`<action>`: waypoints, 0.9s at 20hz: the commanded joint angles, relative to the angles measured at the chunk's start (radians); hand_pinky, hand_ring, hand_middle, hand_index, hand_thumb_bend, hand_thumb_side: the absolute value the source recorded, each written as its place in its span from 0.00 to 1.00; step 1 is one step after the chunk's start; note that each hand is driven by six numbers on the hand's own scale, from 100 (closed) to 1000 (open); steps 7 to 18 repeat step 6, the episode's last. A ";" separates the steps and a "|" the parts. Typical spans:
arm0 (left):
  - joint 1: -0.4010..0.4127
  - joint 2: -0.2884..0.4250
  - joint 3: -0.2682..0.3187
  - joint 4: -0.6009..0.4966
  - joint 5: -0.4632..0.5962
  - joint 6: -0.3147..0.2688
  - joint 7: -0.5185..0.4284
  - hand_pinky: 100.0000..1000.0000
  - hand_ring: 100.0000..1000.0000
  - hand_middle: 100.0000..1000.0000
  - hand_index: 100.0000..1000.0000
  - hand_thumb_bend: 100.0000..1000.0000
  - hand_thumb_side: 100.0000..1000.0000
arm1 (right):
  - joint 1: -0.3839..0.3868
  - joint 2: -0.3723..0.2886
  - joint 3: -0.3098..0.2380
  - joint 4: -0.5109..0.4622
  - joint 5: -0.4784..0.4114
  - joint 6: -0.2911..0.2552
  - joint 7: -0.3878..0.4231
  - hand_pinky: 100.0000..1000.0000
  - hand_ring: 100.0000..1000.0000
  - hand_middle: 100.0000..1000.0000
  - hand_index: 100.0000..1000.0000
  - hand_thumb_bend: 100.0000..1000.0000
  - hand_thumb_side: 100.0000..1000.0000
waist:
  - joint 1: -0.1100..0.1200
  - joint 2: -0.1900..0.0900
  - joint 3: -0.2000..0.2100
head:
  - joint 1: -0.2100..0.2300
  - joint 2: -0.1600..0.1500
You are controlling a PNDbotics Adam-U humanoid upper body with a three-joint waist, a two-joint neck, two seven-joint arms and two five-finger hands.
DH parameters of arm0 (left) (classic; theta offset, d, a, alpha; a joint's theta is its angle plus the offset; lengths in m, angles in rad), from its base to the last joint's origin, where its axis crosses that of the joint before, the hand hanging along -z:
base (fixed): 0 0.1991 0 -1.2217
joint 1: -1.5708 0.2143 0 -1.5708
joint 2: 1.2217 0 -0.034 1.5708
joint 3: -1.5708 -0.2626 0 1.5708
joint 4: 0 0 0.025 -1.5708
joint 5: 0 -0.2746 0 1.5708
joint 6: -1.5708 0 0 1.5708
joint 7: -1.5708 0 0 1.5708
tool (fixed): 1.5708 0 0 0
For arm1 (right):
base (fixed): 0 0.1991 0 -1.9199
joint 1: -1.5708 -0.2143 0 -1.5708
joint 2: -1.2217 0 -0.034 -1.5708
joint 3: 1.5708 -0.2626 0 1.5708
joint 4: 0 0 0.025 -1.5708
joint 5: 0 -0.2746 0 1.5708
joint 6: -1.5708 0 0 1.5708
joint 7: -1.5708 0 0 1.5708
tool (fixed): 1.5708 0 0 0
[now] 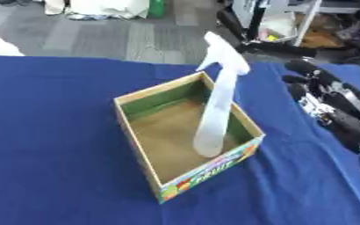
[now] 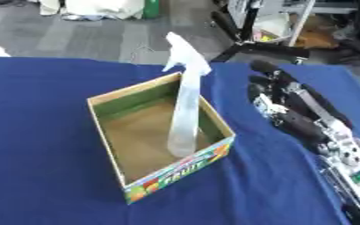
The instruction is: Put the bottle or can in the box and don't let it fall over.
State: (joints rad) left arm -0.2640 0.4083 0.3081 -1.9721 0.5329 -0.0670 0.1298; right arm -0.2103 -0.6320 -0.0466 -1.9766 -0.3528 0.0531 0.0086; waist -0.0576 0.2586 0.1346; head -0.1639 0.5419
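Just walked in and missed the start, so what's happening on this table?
A translucent white plastic spray bottle stands upright inside an open cardboard box with a printed fruit label on the blue tablecloth. Nothing is holding it. The robot's right hand sits apart from the box on its right side, fingers relaxed. The left hand is out of sight.

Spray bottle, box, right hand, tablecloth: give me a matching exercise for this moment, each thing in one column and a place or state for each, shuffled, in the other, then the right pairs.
Things:
1. spray bottle
2. box
3. right hand
4. tablecloth

Places or states:
A. blue, covering the table
B. open on top, with a colourful printed front
C. standing in the box, its top near the far right wall
D. right of the box, apart from the bottle, fingers relaxed

Pairs: 1-C, 2-B, 3-D, 4-A
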 commanded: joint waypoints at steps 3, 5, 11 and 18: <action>-0.002 0.035 0.014 -0.007 -0.007 -0.006 -0.005 0.95 1.00 1.00 0.78 0.35 0.57 | -0.001 0.011 -0.081 -0.023 -0.111 -0.070 -0.051 1.00 1.00 1.00 1.00 0.00 0.47 | 0.010 -0.016 -0.007 | 0.012 -0.012; -0.001 0.034 0.014 -0.006 -0.007 -0.008 -0.008 0.95 1.00 1.00 0.78 0.35 0.57 | -0.003 0.025 -0.107 -0.023 -0.142 -0.091 -0.075 1.00 1.00 1.00 1.00 0.00 0.47 | 0.013 -0.012 -0.009 | 0.013 -0.012; 0.000 0.034 0.015 -0.005 -0.007 -0.009 -0.009 0.95 1.00 1.00 0.78 0.35 0.57 | -0.004 0.033 -0.119 -0.023 -0.150 -0.097 -0.087 1.00 1.00 1.00 1.00 0.00 0.47 | 0.015 -0.010 -0.010 | 0.011 -0.013; 0.000 0.034 0.015 -0.005 -0.007 -0.009 -0.009 0.95 1.00 1.00 0.78 0.35 0.57 | -0.004 0.033 -0.119 -0.023 -0.150 -0.097 -0.087 1.00 1.00 1.00 1.00 0.00 0.47 | 0.015 -0.010 -0.010 | 0.011 -0.013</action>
